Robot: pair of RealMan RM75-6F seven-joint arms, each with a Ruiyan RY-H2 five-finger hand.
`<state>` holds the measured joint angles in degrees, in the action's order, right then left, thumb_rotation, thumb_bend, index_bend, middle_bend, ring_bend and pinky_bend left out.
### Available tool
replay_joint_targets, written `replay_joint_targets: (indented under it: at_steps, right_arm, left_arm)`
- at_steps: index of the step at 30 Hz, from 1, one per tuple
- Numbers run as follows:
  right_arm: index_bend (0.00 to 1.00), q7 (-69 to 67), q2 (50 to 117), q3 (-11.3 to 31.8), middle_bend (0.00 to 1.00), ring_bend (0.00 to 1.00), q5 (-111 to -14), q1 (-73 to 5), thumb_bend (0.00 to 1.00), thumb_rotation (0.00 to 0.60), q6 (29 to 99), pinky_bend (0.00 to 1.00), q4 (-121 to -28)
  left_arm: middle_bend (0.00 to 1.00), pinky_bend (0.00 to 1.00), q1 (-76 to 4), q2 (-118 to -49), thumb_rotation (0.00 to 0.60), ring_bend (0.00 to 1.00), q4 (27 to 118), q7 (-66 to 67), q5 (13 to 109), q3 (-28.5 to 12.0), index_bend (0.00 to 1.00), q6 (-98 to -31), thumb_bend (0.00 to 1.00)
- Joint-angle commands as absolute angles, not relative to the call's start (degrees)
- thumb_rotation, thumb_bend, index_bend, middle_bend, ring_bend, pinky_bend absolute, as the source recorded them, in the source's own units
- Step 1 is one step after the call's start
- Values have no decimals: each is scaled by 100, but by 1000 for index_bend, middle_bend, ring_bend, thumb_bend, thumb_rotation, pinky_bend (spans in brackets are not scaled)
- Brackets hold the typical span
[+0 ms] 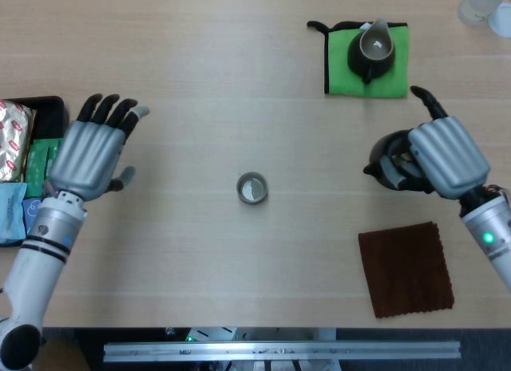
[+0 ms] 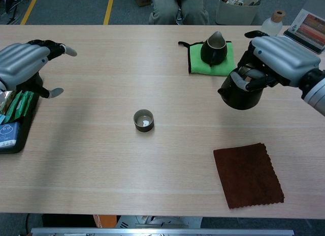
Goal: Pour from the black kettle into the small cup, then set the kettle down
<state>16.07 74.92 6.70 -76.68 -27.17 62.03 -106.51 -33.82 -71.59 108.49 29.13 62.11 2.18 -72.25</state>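
chest view shows my right hand [image 2: 277, 61] wrapped around the black kettle [image 2: 239, 92], holding it above the counter [image 2: 152, 170] with the spout turned toward the small cup [image 2: 143, 120]; i judge this is the carry toward the pour, since kettle and cup are well apart. the cup stands alone mid-counter, upright, free on every side so i can reach it. my left hand [image 1: 89, 154] hangs near the black tray [image 1: 53, 108] at the counter's left edge, fingers spread wide and holding nothing, out of the kettle's path. the brown cloth [image 1: 406, 268] lies nearer to me than my right hand, perhaps the spot for setting down.
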Motion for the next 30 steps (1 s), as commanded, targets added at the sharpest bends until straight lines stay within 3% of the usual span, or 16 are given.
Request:
replay_joint_targets:
  at_steps: [1,30]
  right_arm:
    - [1000,1751,7697,759,1000,966,-7439,-2855,468,587,6089,30,-10632]
    - [1000,3243,9387,1216,1000,966,-5967,-4160,468,600,5789,30,-10186]
  left_arm:
    - [138,89,-3243,-6988,600,90,10964,2925,6285,310,142,-7316,272]
    - [137,89,-2575,-6412,600,90,11343,2826,6936,317,142,-7404,271]
